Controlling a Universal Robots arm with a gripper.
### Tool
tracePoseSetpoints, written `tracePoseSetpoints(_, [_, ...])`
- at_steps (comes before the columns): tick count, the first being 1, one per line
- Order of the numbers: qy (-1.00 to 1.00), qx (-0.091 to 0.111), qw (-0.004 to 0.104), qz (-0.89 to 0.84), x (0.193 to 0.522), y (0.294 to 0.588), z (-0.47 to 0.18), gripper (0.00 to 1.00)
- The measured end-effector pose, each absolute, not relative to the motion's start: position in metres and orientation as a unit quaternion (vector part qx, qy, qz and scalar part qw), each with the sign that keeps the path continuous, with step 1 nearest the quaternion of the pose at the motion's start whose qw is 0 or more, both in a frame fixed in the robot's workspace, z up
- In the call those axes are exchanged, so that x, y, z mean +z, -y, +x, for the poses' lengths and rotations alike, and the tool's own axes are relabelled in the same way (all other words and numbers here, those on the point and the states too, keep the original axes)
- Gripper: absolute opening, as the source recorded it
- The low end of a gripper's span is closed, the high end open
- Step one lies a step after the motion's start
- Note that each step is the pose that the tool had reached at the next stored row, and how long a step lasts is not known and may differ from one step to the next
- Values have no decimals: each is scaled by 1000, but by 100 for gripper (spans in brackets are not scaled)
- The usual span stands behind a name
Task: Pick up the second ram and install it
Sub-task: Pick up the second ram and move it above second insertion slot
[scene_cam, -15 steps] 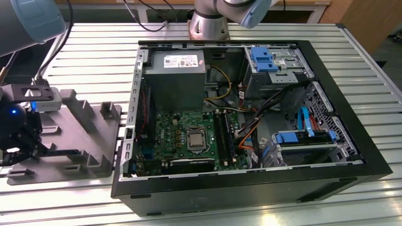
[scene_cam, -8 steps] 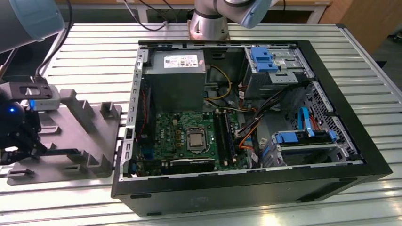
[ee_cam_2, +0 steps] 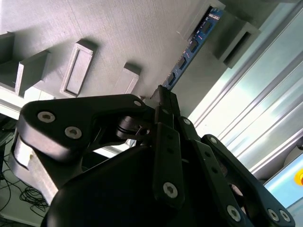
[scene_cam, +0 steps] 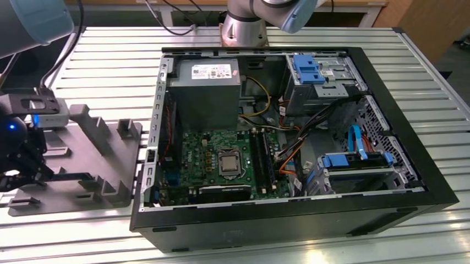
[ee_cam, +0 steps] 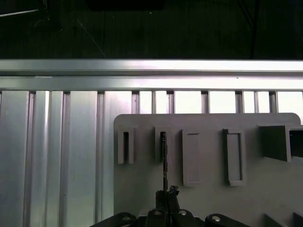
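The second ram (ee_cam_2: 191, 47) is pinched at one end between the closed fingers (ee_cam_2: 166, 118) of the gripper (ee_cam_2: 162, 93). Its other end is at a slot of the gray fixture (scene_cam: 103, 159), which is set on the slatted surface (scene_cam: 110, 66), to the exterior view's left of the open computer case (scene_cam: 294, 220).

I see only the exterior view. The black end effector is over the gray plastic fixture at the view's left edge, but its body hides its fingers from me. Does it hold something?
Observer: Yes. In the second wrist view the end effector is shut on one end of the second ram, a long, narrow, flat memory stick with dark chips.
Operator: Thank you. Where does the other end of the stick reach?
Observer: In the first wrist view the stick, seen on edge, runs up to a narrow raised slot of the gray plastic fixture. I cannot tell whether it is seated in that slot.
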State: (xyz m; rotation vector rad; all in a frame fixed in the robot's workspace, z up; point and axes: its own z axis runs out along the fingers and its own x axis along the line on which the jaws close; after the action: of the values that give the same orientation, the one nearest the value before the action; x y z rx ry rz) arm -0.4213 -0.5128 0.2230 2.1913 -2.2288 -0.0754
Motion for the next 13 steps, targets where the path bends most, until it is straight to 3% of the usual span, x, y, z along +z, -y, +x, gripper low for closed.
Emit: tracePoseSetpoints(13, [713, -24, 7, 701, 229, 513, -421, 12])
